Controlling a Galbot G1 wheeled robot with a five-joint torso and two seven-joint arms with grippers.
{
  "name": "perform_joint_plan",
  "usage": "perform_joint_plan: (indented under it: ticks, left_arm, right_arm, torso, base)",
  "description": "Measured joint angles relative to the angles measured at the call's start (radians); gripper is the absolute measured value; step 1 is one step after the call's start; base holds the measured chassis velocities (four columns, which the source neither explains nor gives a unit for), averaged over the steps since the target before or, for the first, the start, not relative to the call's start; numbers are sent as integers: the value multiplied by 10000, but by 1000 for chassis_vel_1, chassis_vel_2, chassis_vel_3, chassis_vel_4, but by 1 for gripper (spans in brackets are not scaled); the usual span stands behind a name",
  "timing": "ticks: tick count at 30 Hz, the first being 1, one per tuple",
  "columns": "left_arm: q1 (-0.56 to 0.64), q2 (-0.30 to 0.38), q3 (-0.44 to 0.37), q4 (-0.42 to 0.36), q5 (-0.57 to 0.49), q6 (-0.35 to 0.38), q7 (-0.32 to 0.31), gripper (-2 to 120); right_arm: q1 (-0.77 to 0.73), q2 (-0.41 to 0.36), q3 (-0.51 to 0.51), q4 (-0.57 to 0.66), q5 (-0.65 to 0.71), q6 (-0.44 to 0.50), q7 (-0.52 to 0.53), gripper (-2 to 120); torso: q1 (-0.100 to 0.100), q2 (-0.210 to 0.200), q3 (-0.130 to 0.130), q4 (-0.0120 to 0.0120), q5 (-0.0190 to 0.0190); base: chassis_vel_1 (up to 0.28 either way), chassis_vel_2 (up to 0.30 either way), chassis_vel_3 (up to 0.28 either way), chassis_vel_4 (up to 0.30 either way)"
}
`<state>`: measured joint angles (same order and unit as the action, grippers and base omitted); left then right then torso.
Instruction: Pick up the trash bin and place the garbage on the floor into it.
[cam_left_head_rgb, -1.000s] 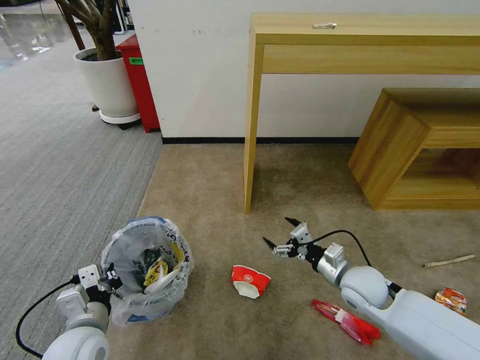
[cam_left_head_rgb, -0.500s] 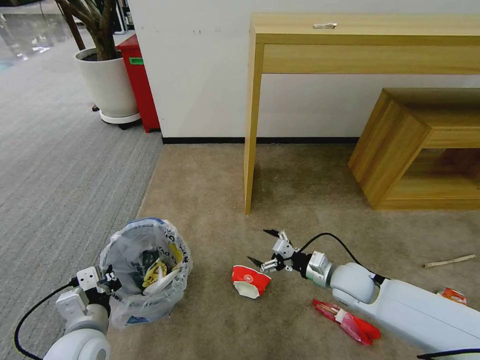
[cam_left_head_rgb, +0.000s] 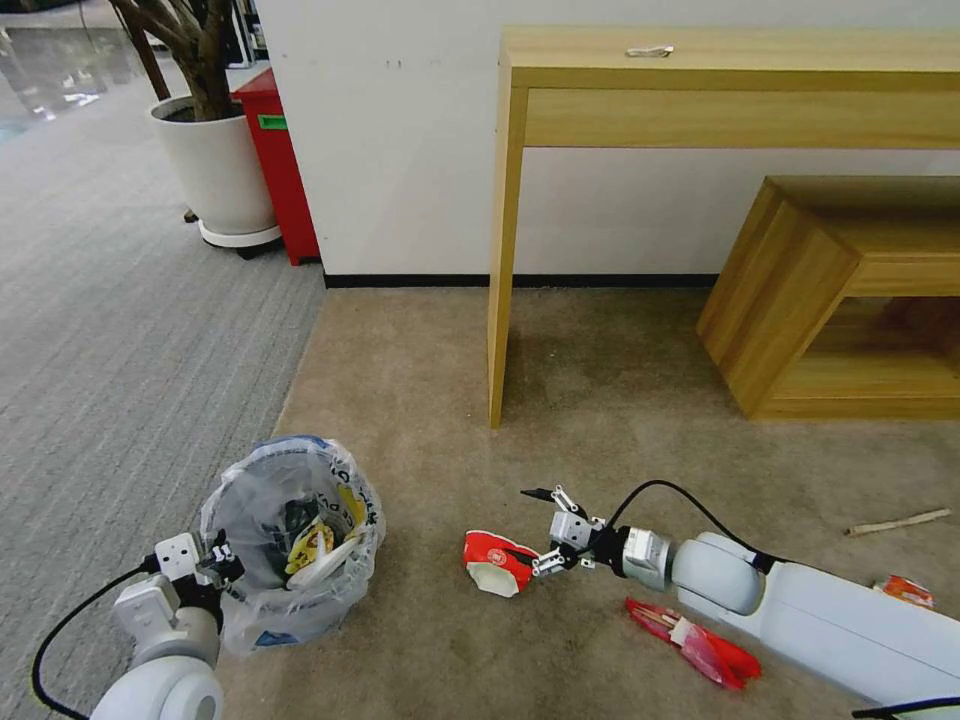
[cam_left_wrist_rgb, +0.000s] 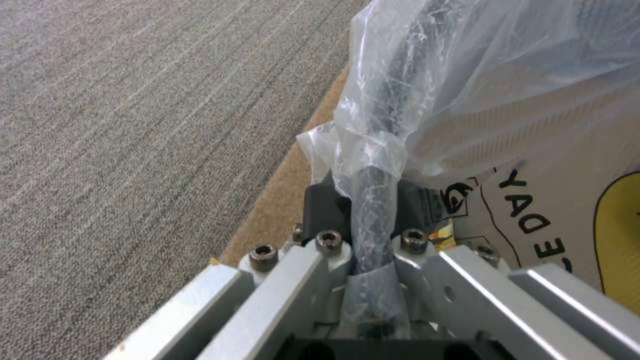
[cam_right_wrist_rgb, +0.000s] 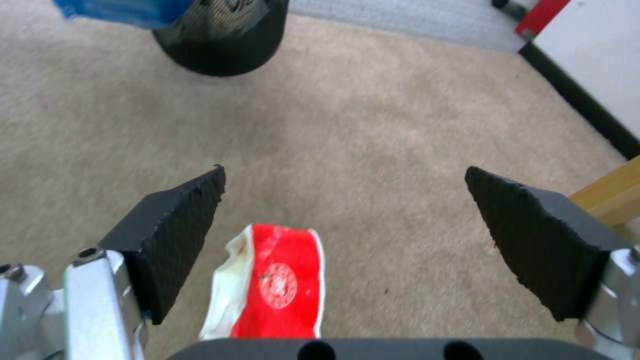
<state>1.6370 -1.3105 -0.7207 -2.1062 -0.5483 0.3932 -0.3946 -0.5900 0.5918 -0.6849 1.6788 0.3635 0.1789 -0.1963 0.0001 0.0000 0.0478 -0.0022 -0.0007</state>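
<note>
On the beige carpet (cam_left_head_rgb: 420, 380), near its left edge where the grey floor began, stood the trash bin (cam_left_head_rgb: 290, 540), a small round bin lined with a crinkled clear bag with blue print. Yellow and white litter lay inside it. The left pincer (cam_left_head_rgb: 222, 562) was clamped shut on the bin's near rim; in the left wrist view its dark pads (cam_left_wrist_rgb: 327, 205) pinched the bagged rim (cam_left_wrist_rgb: 373, 200) from both sides.

To the bin's right, a crushed red and white paper cup (cam_left_head_rgb: 500, 562) lay on its side on the carpet. The right pincer (cam_left_head_rgb: 533, 530) reached low over the carpet from the right, its fingers spread wide. In the head view the lower fingertip (cam_left_head_rgb: 520, 555) hung over the cup, while the upper one pointed clear of it. From the right wrist view the cup (cam_right_wrist_rgb: 273, 282) sat between the two black pads (cam_right_wrist_rgb: 177, 220), nearer to one of them, and neither pad was pressed on it; the bin's dark base (cam_right_wrist_rgb: 223, 42) stood farther off.

Close under the right arm a red wrapper (cam_left_head_rgb: 700, 645) lay flat on the carpet. Farther right lay a wooden stick (cam_left_head_rgb: 898, 521) and a small orange and red piece (cam_left_head_rgb: 905, 590) near the arm's white shell.

Behind, a tall wooden table (cam_left_head_rgb: 730, 90) and a low wooden bench (cam_left_head_rgb: 850, 290) stood against the wall.
</note>
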Motion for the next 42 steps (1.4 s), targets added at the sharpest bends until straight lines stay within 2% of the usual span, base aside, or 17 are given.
perform_joint_plan:
  ticks: [10,14,20,32,42]
  left_arm:
    - [3,-36,15,75,53,-48,8,0]
    - [-7,-78,35,90,73,-50,9,0]
    - [-42,-112,56,102,83,-49,12,0]
    - [-37,-218,-17,101,76,-52,8,0]
    - [25,-288,-53,-21,83,-56,9,0]
  right_arm:
    - [-423,-434,515,521,47,-441,-241,92]
    - [-917,-584,935,688,-22,-604,-205,89]
    - [-1366,-403,1070,536,-215,-671,59,86]
    - [-950,79,242,-96,-175,-1004,360,76]
    - [-662,609,-316,-1068,-19,-963,509,75]
  torso:
    - [0,0,0,0,0]
    - [0,0,0,0,-1]
    - [0,0,0,-1,2]
    - [0,0,0,0,-1]
    - [0,0,0,-1,-2]
  base:
    - [0,0,0,0]
    - [0,0,0,0]
    - [0,0,0,0]
    - [0,0,0,0]
    - [0,0,0,0]
